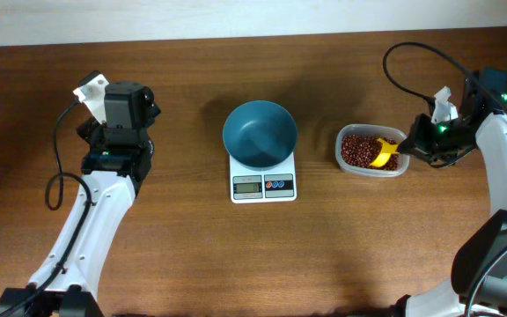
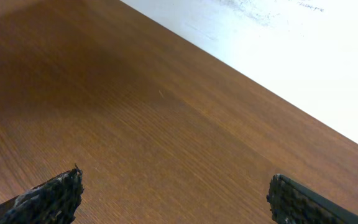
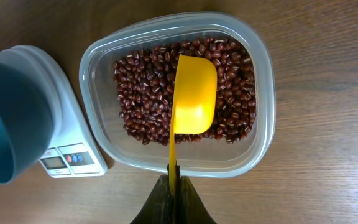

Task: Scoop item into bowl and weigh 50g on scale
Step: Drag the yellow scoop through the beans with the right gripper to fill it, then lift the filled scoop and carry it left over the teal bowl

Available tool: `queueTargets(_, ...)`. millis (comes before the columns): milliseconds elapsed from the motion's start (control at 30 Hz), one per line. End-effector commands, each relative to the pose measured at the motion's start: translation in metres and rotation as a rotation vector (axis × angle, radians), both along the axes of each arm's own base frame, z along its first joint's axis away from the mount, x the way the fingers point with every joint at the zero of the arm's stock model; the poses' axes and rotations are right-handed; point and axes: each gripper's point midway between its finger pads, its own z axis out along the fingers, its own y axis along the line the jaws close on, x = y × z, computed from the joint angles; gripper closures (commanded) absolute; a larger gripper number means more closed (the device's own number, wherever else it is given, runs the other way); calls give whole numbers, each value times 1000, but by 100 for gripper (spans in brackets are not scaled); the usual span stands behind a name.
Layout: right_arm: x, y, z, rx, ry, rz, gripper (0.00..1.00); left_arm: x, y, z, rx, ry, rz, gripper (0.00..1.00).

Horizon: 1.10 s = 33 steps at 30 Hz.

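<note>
The teal-blue bowl [image 1: 260, 134] [image 3: 8, 121] stands on the white scale [image 1: 263, 185] [image 3: 73, 158] in the middle of the table. To its right, dark red-brown beans [image 1: 357, 150] [image 3: 145, 93] fill a clear plastic container [image 1: 372, 169] [image 3: 104, 56]. My right gripper [image 1: 405, 148] [image 3: 174, 177] is shut on the thin handle of a yellow scoop [image 1: 382, 154] [image 3: 194, 93], whose cup sits over the beans with its side toward the wrist camera. My left gripper [image 1: 121, 104] [image 2: 176, 199] hangs open over bare wood at the far left, its fingertips [image 2: 58, 193] wide apart, holding nothing.
The table's back edge meets a white wall [image 1: 236, 18] [image 2: 303, 50]. Black cables trail from both arms, one looping at the left [image 1: 55, 189] and one arching above the right arm [image 1: 412, 62].
</note>
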Motion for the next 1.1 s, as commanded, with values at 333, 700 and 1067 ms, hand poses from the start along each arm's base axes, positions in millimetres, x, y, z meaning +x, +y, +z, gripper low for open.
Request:
queueTargets(333,-5,8,-2,91,8,26,96,3,1,0,-11,-3,7,1)
queueTargets(700,-9,-8,11,208,-78,28,96,3,1,0,-11,-4,7,1)
queueTargets(1067,-10,-7,24,285,-158,72,96,3,1,0,-11,-3,7,1)
